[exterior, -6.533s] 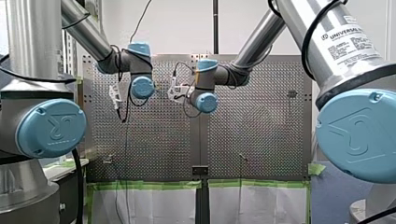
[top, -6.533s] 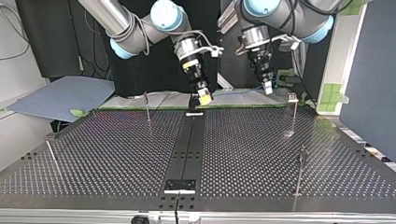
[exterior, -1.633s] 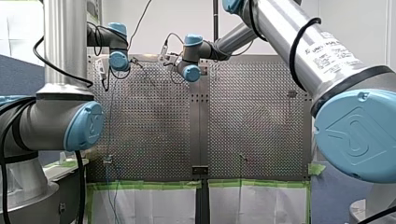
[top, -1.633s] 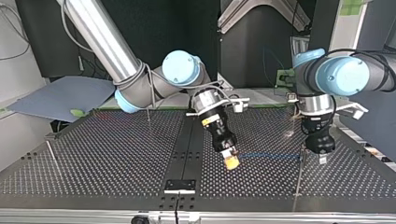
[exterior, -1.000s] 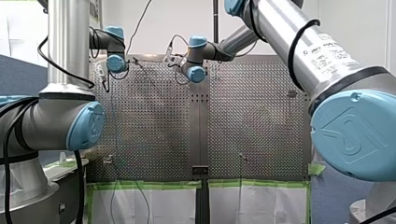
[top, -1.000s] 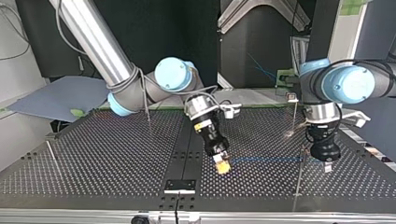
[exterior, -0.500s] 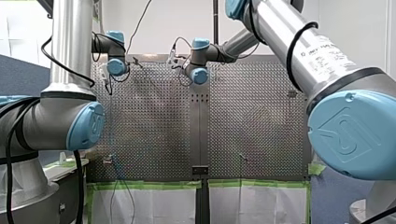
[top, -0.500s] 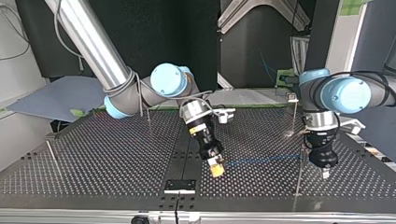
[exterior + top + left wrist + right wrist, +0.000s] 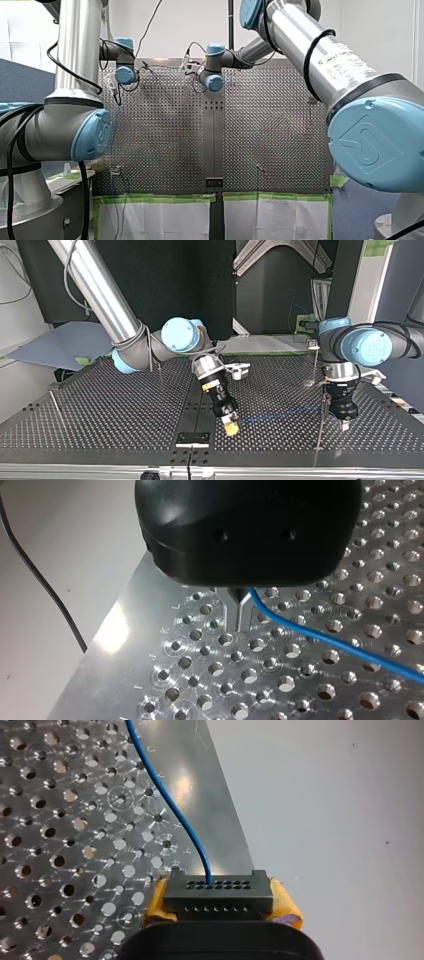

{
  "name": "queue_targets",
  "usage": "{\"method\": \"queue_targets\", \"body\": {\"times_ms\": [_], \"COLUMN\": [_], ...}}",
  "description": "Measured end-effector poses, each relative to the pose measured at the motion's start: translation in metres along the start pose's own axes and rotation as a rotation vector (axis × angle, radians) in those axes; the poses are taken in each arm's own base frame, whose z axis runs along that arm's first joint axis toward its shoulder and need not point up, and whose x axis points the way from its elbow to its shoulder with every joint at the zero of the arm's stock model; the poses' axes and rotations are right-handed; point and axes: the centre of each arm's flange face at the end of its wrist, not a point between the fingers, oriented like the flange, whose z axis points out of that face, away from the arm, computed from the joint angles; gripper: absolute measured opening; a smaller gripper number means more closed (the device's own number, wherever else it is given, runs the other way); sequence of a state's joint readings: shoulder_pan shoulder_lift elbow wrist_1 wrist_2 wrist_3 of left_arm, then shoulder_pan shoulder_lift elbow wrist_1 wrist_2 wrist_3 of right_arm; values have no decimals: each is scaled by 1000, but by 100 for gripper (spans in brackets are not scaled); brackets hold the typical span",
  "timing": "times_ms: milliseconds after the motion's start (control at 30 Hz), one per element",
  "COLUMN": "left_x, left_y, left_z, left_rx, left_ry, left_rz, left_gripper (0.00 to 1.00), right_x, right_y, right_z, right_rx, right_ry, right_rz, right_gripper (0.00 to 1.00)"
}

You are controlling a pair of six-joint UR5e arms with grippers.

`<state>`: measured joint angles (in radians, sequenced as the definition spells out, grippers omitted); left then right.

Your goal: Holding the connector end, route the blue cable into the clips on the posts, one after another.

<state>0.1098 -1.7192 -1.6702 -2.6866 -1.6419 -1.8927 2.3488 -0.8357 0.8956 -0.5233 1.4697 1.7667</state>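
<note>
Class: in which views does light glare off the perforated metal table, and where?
Left wrist view: a glare patch on the perforated metal table's bare edge, away from the thin blue cable. Right wrist view: a glare spot on its bare edge, ahead of the black multi-hole connector. Top view: a pale sheen at a thin metal post's foot.

Blue cable (image 9: 330, 641), far end past the view's edge

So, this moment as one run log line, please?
right gripper: jaws shut on connector | left gripper: jaws shut on blue cable | both low over table
</note>
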Motion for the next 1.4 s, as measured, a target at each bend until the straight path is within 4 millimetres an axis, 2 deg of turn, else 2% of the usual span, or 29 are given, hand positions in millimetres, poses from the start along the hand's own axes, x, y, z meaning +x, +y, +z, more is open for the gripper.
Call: {"method": "queue_targets", "body": {"times_ms": [100,133,167,200,233,267,300,333,367,400,467,500,533,933,1400], "left_x": [1,1,2,2,3,3,4,4,5,5,6,7,7,5,-20], "left_y": [1,2,2,3,4,4,4,5,5,4,4,3,3,5,-18], "left_z": [-1,-2,-3,-3,-4,-5,-6,-6,-7,-8,-9,-10,-10,-22,-49], "left_rx": [-11,-16,-22,-31,-37,-42,-48,-51,-53,-55,-56,-58,-59,-122,-46], "left_ry": [11,15,19,25,30,35,41,44,48,52,61,67,72,117,204], "left_rz": [-2,-2,-3,-4,-5,-7,-10,-12,-14,-16,-18,-18,-19,-16,-111], "left_gripper": [0,4,18,18,30,38,38,69,78,78,87,87,98,98,98], "right_x": [-1,-1,-1,-1,-1,-1,-1,-1,-1,-1,-1,-1,-1,-1,1], "right_y": [1,1,1,2,2,2,2,3,3,3,4,5,6,13,22], "right_z": [-1,-1,-1,-1,-1,-1,-1,-2,-2,-2,-2,-2,-2,-3,-4], "right_rx": [-2,-2,-3,-4,-4,-4,-5,-5,-6,-6,-8,-9,-11,-21,-34], "right_ry": [-7,-9,-11,-13,-15,-16,-17,-19,-19,-20,-21,-22,-24,-37,-47], "right_rz": [1,1,1,1,1,1,1,1,1,1,1,0,0,-2,-6], "right_gripper": [0,0,0,0,0,0,0,0,0,0,0,0,0,0,0]}}
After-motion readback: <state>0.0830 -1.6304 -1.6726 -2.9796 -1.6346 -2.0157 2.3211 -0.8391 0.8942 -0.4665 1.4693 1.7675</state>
